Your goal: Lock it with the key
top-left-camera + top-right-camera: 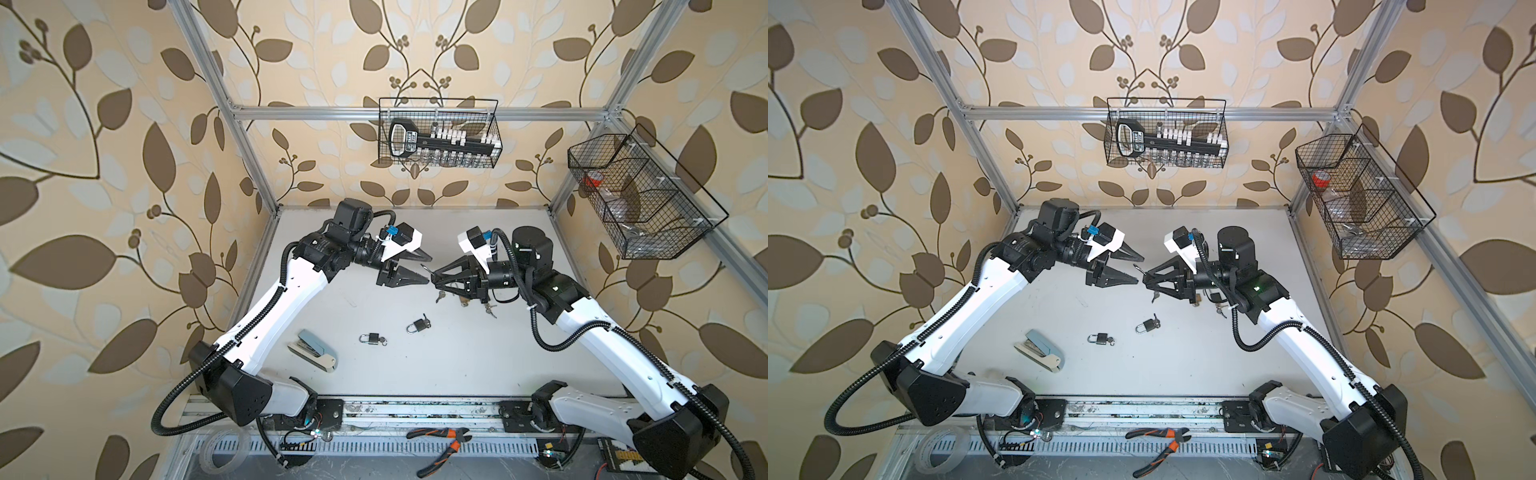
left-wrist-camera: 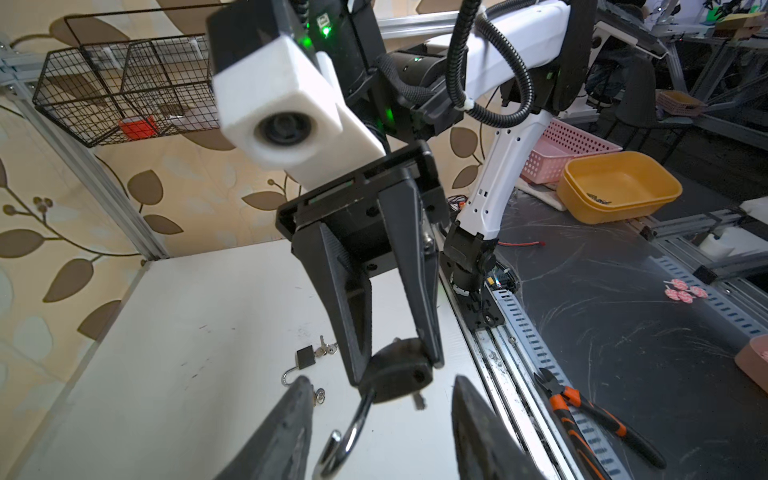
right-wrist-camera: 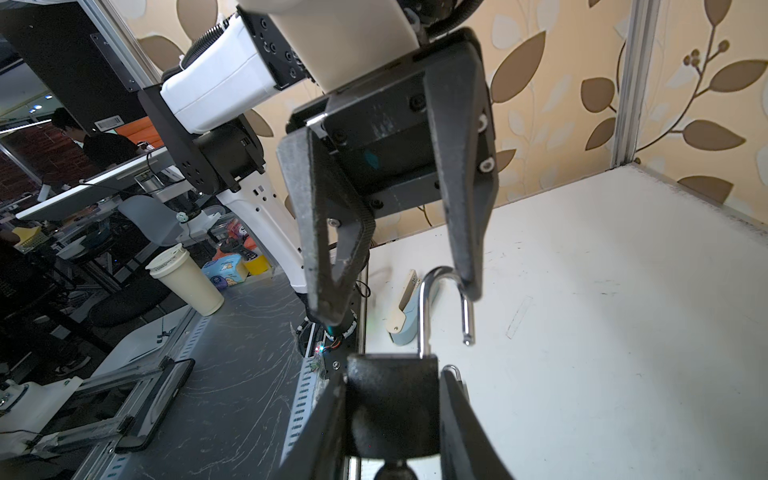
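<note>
padlock (image 3: 392,399): small, looks rigid, slick metal; aloft over mid tabletop (image 1: 457,353) | right gripper (image 1: 436,279) narrow, clamping its flat body | shackle (image 3: 424,307) open, likely pivots | left gripper (image 3: 399,305) half-wide astride it; best pushed at bend

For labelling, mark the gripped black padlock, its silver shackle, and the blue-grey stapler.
black padlock (image 3: 392,401): right wrist view, body face.
silver shackle (image 3: 424,320): right wrist view, long leg.
blue-grey stapler (image 1: 312,348): a top view, top cover.

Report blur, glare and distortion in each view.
Both top views: wide-angle lens splays the aluminium frame; light even. Left wrist view: the near white camera housing and the left gripper's fingers are blurred. Right wrist view: padlock body soft, shackle glinting.
</note>
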